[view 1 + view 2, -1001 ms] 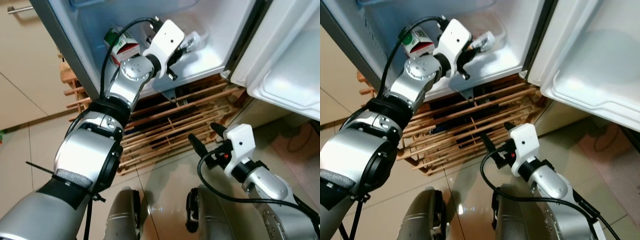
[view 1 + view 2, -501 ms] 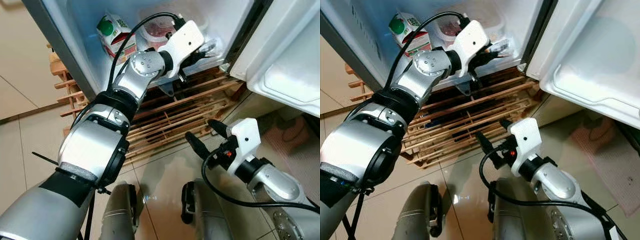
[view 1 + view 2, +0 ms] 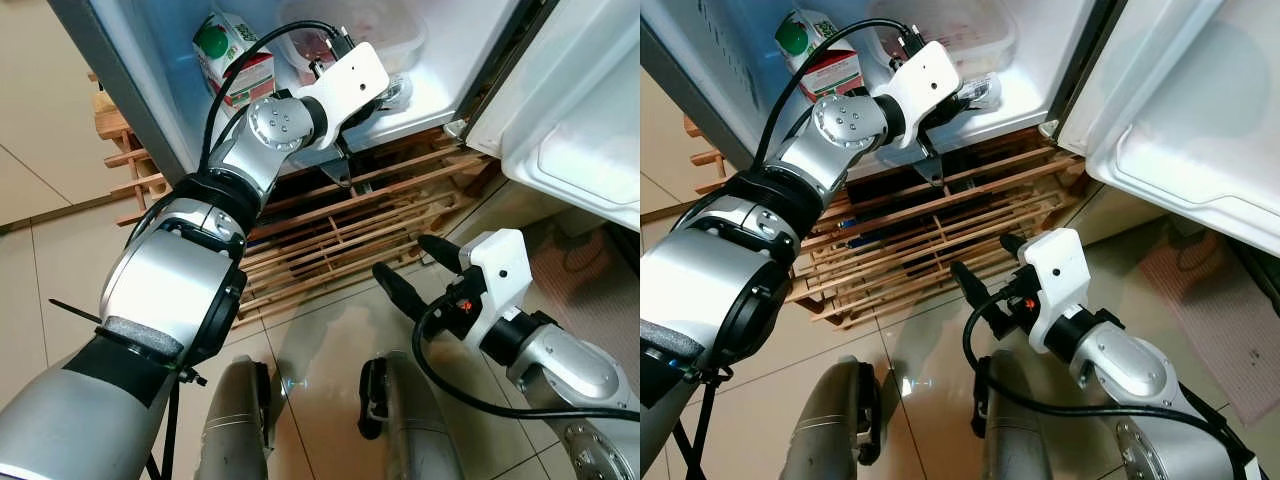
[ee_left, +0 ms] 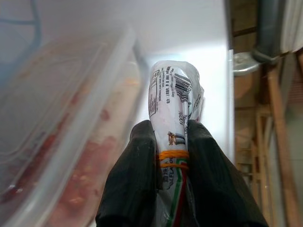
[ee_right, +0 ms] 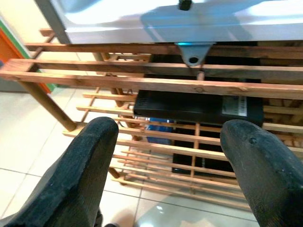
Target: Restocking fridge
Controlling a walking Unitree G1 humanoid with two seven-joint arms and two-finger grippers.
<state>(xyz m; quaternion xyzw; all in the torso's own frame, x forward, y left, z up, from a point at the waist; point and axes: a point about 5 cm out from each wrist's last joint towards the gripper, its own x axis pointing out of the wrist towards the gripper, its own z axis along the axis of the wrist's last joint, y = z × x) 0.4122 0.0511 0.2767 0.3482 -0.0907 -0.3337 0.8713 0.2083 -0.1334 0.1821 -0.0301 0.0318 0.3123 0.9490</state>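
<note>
At upper centre of the left eye view, the left gripper (image 3: 385,92) reaches into the open fridge (image 3: 450,60), jaws clamped on a rolled plastic packet (image 4: 174,109) bound with an orange rubber band; the packet sits low over the white fridge floor, just beside a clear lidded tub (image 3: 370,25); judged as the placing step of the restock, best done by lowering the packet until it rests on the bare floor to the side of the tub, then parting the jaws and backing straight out so the fingers (image 4: 137,175) do not drag it toward the front lip; the tub holds reddish food, not identifiable through the lid; a carton (image 3: 232,60) with a green cap stands upright at upper left of the frame, contents unseen; right gripper (image 3: 410,270) hangs idle at lower right, jaws apart, in front of a wooden slatted rack (image 3: 330,235) beneath the fridge.
</note>
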